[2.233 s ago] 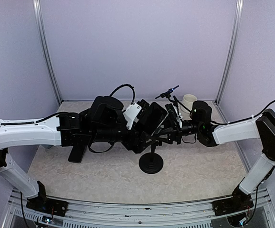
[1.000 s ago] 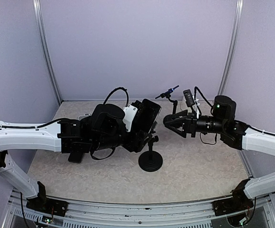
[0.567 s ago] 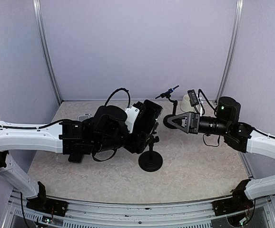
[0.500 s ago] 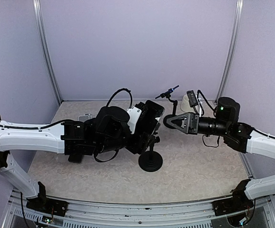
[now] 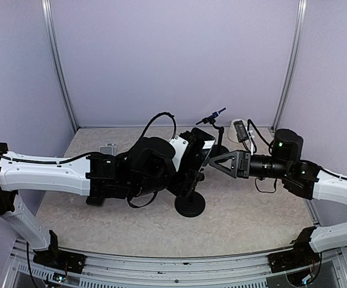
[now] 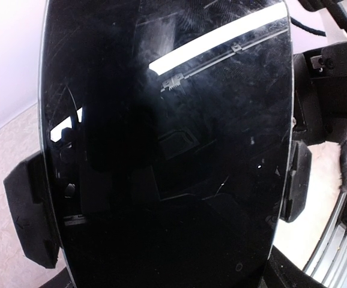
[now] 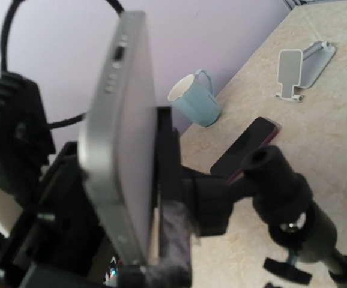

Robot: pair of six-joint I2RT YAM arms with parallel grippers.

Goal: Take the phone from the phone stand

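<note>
The black phone (image 5: 199,149) sits in the clamp of a black stand whose round base (image 5: 190,205) rests on the table. In the left wrist view the phone's screen (image 6: 161,150) fills the frame, with clamp arms (image 6: 28,222) on both sides. My left gripper (image 5: 190,165) is at the phone's lower end, its fingers hidden behind the phone. My right gripper (image 5: 211,161) points left at the clamp. In the right wrist view the phone (image 7: 119,150) is edge-on, with the stand's clamp (image 7: 221,204) behind it and one blurred finger (image 7: 175,246) against the clamp.
A teal mug (image 7: 194,99), a white phone stand (image 7: 299,72) and a second phone (image 7: 248,147) lying flat are on the table beyond the stand. A small tripod with a blue tip (image 5: 212,115) and a cream cup (image 5: 236,124) stand at the back right.
My right gripper pulled away from the stand to the right, then came back left to the clamp. My left arm and the phone shifted slightly right while the stand base stayed put.
</note>
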